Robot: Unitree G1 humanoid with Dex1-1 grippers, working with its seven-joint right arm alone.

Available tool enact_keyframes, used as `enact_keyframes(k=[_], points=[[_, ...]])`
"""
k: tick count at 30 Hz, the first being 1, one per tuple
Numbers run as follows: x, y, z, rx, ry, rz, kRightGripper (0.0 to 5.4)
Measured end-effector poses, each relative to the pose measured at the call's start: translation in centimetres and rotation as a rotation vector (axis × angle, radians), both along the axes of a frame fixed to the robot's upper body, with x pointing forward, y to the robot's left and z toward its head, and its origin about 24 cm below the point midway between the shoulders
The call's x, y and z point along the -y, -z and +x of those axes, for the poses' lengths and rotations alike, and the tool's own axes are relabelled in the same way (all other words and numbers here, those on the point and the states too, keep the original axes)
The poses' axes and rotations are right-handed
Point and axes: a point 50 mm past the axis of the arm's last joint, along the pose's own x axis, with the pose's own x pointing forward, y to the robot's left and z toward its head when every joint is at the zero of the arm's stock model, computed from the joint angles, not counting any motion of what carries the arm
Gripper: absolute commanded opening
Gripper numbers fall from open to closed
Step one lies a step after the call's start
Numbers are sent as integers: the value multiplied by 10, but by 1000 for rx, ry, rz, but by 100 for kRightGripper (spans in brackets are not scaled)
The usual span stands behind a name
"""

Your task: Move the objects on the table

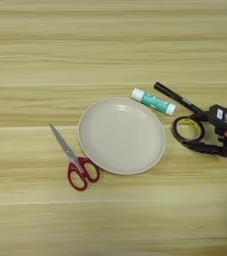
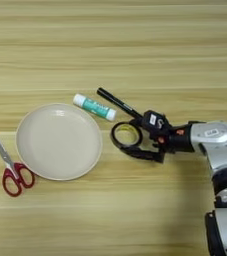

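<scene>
Gripper: the gripper [image 2: 135,137] reaches in from the right on the silver forearm [image 2: 212,137], its two black fingers spread to either side of the tape ring [image 2: 126,135]; one finger lies along the ring's far side near the pen, the other along its near side. The ring has moved along with the gripper, so I judge it held.
Tape ring position: flat on the table [image 1: 110,45], just right of the plate [image 1: 92,150], in the gap between the fingers.
Pen position: the pen [image 2: 116,103] lies slanting on the table beyond the ring, its right end running under or against the far finger; contact cannot be confirmed.
Risk, pen: the far finger sits so close to the pen that dragging could push or roll it, probably into the glue stick [image 1: 153,101] just beside it.
Risk, ring: a flat ring gripped across its outer edge may squirt out sideways or tip if the fingers hold it off centre.
Risk, plate: a sweep to the left would carry the ring against the plate rim.
Count, task things: one pen, one tape ring.
Count, other things: one plate, one glue stick, one pair of scissors [image 1: 75,161] left of the plate, well apart from the gripper.
</scene>
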Motion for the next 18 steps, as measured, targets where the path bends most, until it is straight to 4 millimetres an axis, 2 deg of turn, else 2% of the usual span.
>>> enact_keyframes(k=[18], points=[[-1,2,1,3,12,2,402]])
